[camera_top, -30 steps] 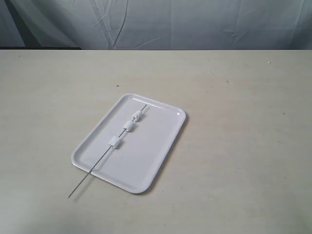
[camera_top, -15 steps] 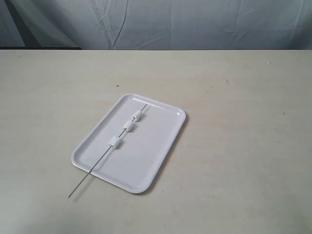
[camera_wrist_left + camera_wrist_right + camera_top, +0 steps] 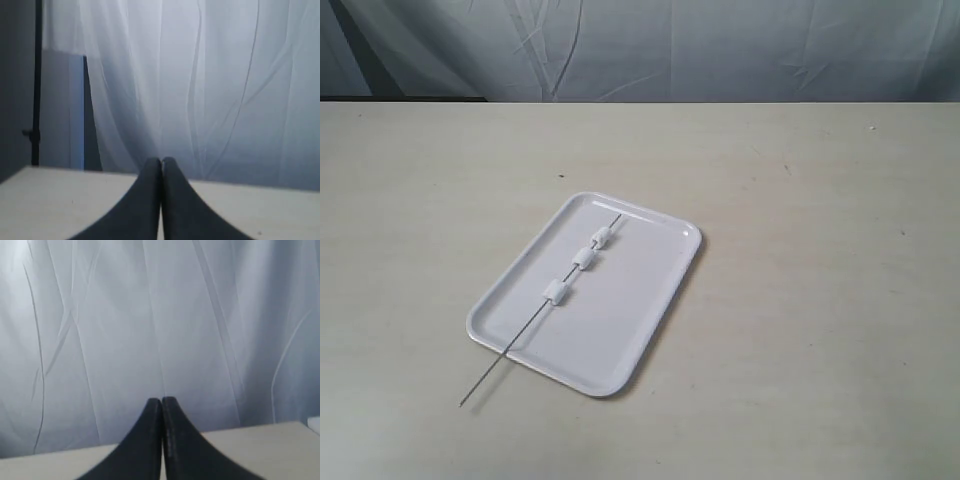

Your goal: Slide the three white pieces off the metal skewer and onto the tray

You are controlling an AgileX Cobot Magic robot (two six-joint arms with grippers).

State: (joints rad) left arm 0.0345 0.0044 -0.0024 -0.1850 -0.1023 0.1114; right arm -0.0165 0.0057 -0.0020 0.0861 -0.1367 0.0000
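The left jaws and the right jaws are both seen pressed shut on nothing, aimed at a curtain point(image 3: 225, 75). The task's things lie well apart from them (neither wrist view shows any). The three white pieces point(image 3: 584, 259) are threaded on the metal skewer point(image 3: 524, 330), which is laid across the tray point(image 3: 620, 330). Its bare end, jutting past the rim, is best pinched by one pair while the pieces are pushed off over the tray. Open table point(image 3: 820, 300) is left all round.

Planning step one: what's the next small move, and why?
Probably open the shut left hand and lower it to the bare end of the thin grey metal skewer, overhanging the flat white rectangular tray; the three small white cylindrical pieces sit threaded.
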